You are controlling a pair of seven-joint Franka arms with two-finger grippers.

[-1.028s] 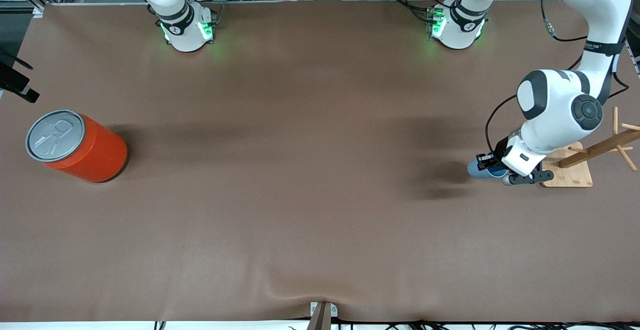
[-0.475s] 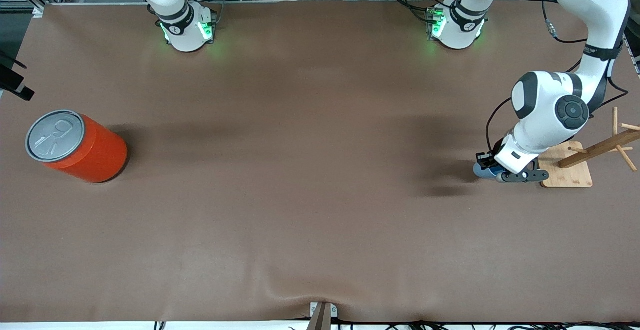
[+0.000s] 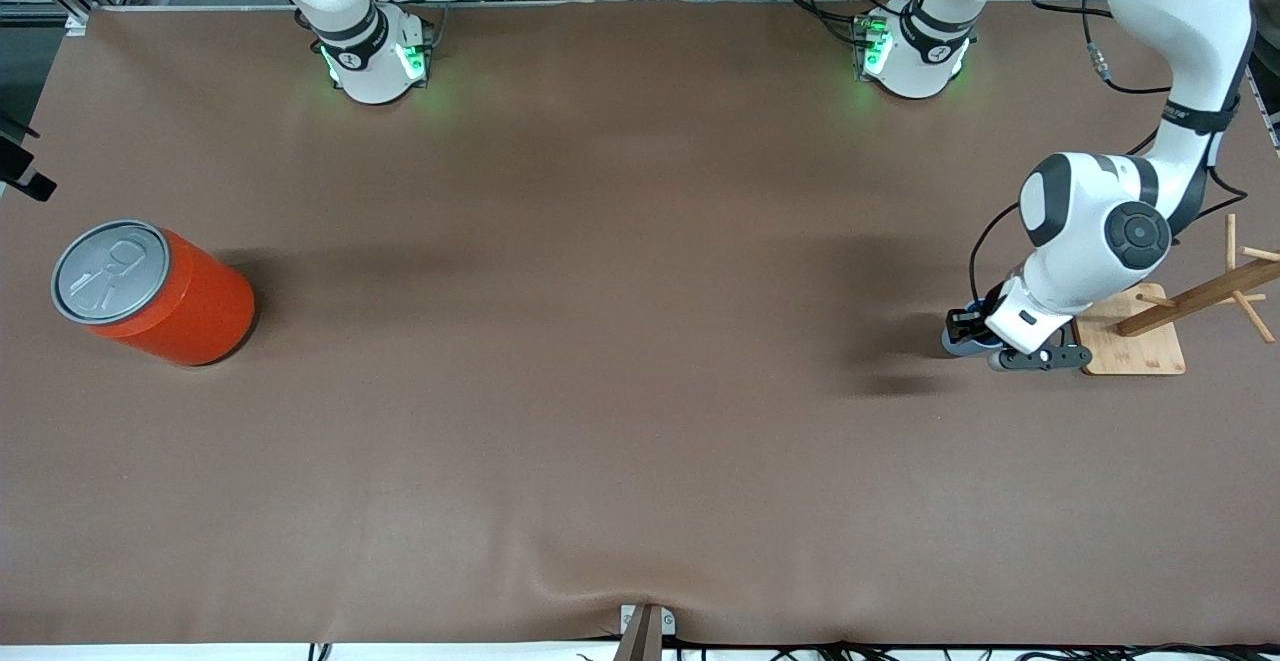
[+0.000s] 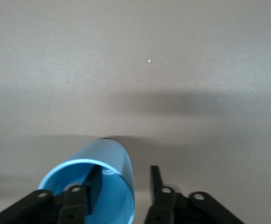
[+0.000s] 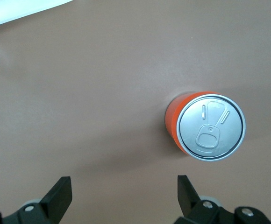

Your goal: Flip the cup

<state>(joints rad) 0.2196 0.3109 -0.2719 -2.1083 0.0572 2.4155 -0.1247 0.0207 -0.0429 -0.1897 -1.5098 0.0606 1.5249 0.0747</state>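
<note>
The cup (image 3: 956, 344), a small light-blue tumbler, stands mouth up on the table at the left arm's end, beside the wooden stand. In the left wrist view the cup (image 4: 108, 161) shows its deeper blue inside. My left gripper (image 4: 124, 171) straddles the rim and is open. One finger (image 4: 94, 179) is inside the cup, and the other finger (image 4: 154, 176) is outside, with a gap to the wall. In the front view the left gripper (image 3: 978, 333) sits low over the cup. My right gripper (image 5: 124, 186) hangs open and empty over bare table beside the orange can.
A large orange can (image 3: 150, 291) with a grey pull-tab lid stands upright at the right arm's end, also seen as the can (image 5: 205, 126). A wooden peg stand on a square base (image 3: 1140, 346) sits right beside the cup.
The left gripper's jaws have parted from the cup's rim, and the left arm has shifted slightly over the cup. The right gripper stays open.
</note>
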